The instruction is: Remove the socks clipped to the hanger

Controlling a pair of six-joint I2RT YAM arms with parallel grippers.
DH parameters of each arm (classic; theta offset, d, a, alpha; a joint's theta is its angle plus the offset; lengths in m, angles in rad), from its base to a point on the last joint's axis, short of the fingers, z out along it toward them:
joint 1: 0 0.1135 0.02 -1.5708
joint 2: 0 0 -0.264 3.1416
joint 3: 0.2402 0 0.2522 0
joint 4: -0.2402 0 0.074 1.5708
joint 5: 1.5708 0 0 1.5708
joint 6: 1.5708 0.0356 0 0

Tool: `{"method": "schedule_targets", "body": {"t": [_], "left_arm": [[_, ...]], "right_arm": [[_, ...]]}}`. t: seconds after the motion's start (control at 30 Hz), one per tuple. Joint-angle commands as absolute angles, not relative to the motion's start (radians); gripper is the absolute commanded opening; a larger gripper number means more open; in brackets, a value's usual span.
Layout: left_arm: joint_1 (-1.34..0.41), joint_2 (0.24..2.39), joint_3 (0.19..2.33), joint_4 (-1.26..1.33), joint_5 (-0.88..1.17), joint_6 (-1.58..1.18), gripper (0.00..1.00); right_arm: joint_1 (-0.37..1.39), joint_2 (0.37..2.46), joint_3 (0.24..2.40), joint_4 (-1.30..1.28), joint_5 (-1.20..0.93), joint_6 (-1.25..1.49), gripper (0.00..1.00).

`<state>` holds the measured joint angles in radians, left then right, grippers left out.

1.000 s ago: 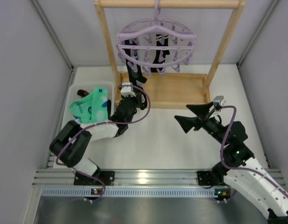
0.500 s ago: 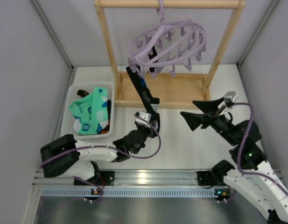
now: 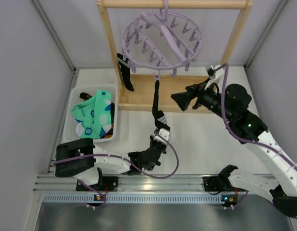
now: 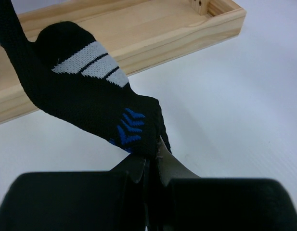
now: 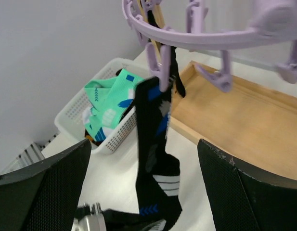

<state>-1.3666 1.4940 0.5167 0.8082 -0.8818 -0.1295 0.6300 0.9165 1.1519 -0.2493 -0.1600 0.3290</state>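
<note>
**Change, near field.** The left gripper (image 4: 150,161) is clamped shut on the toe of a black sock (image 4: 90,101). Over the last second it has drawn back from beside the frame post to the near middle of the table (image 3: 196,144). The sock has come with it and now runs as a taut band from the claw up to the hanger.

**Status of release.** Not achieved. The right wrist view shows the sock's cuff still gripped in a lilac peg (image 5: 158,67) on the near rim of the hanger (image 5: 201,41). The pull has swung and tipped the ring instead of opening the clip. A further pull, or a steadier ring, looks necessary.

**Right arm.** The right gripper (image 3: 179,101) has risen from mid-table to just below and right of the ring. Its fingers are spread wide and hold nothing. It appears placed to brace the hanger, though no contact is visible.

**Remaining items.** A second sock (image 3: 125,72), also black, hangs from the ring's left side against the post. The mint socks (image 3: 93,113) already lie in the white basket (image 3: 69,120) at the left.

**Surface and room.** The table is white, matt and bare where visible. The pale wooden frame (image 3: 108,43) stands at the far side on a shallow tray (image 4: 138,29). Plain grey walls (image 3: 23,72) enclose both sides and the back.
</note>
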Motion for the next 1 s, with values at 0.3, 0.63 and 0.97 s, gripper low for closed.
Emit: {"method": "schedule_targets", "body": {"t": [0.3,0.63,0.97], "left_arm": [[-1.482,1.644,0.707,0.856,-0.96,-0.009,0.0],[-1.496,1.689,0.758,0.856,-0.927,-0.009,0.0],[-1.534,1.724,0.799,0.856,-0.916,0.015,0.0]], "right_arm": [[0.854,1.227,1.54,-0.537,0.483,0.126,0.84],[0.847,1.342,1.652,-0.572,0.554,0.025,0.81],[0.787,1.42,1.689,-0.502,0.43,-0.026,0.7]]}}
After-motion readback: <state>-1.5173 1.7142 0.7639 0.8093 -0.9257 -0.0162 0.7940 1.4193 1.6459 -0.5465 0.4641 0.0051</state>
